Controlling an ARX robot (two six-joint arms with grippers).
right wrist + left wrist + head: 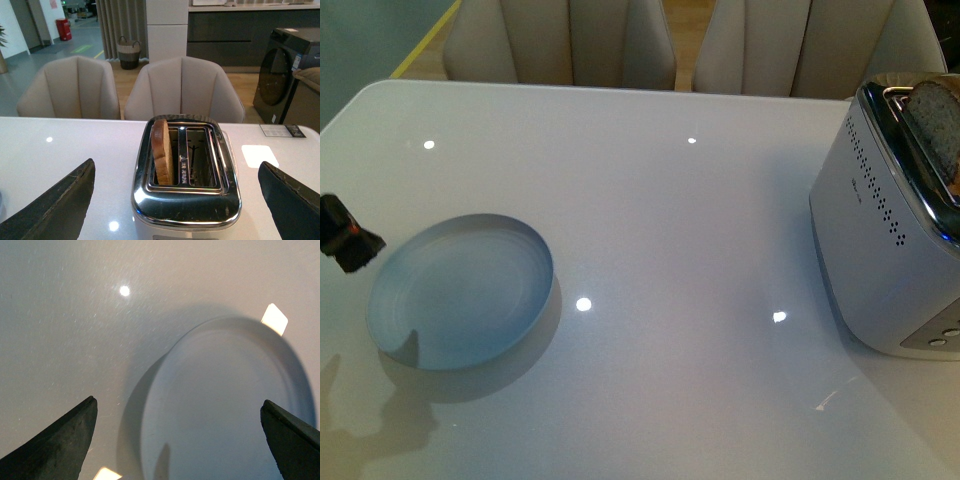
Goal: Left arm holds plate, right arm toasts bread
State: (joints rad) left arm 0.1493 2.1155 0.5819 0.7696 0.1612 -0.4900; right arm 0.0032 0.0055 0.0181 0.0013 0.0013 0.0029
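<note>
The pale blue plate (pixel 460 290) lies flat on the white table (pixel 670 220) at the left. A black part of my left arm (pixel 348 238) shows just left of its rim. In the left wrist view the plate (pixel 225 400) fills the space under my open left gripper (pixel 177 440), with nothing between the jaws. A slice of bread (pixel 162 150) stands upright in one slot of the silver toaster (pixel 185 190). My right gripper (pixel 175 205) hangs open above and in front of it, apart from it. In the front view the bread (pixel 935 125) sticks out of the toaster (pixel 890 240) at the right edge.
Beige chairs (pixel 560 40) stand behind the table's far edge. The toaster's second slot (pixel 200 155) holds nothing. Bare tabletop stretches between plate and toaster. A dark appliance (pixel 287 75) stands off the table at the back.
</note>
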